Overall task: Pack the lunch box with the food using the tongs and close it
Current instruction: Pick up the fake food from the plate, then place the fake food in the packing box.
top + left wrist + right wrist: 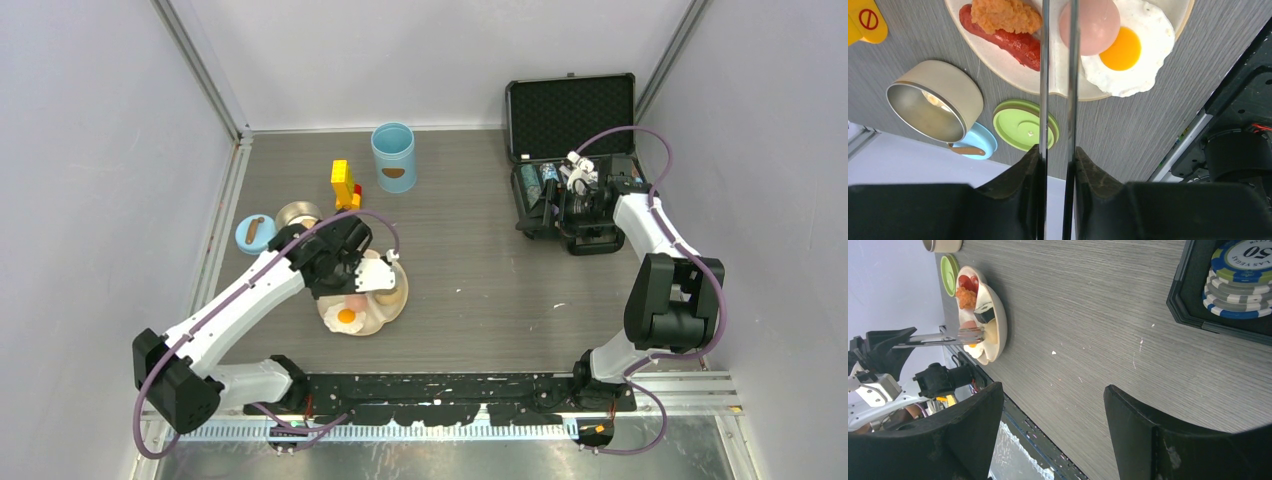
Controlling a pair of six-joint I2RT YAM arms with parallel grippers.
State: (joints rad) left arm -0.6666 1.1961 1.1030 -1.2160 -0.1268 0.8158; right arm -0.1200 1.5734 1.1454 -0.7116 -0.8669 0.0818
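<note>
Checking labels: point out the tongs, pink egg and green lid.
tongs point(1044, 75), left wrist view, left blade.
pink egg point(1095, 25), left wrist view, rounded middle.
green lid point(1020, 125), left wrist view, flat top.

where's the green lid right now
In the left wrist view the green lid lies on the table on the robot's left side, just off the edge of the cream plate, beside the steel bowl and the blue lid.

One canister point(393, 156), one blue lid point(255, 233), one steel bowl point(930, 102), one green lid point(1023, 125) and one pair of tongs point(1044, 75) are counted. On the one plate point(990, 57), one fried egg point(1128, 50), one pink egg point(1095, 25), one nugget point(1005, 15) and one sausage point(1020, 46) are seen.
</note>
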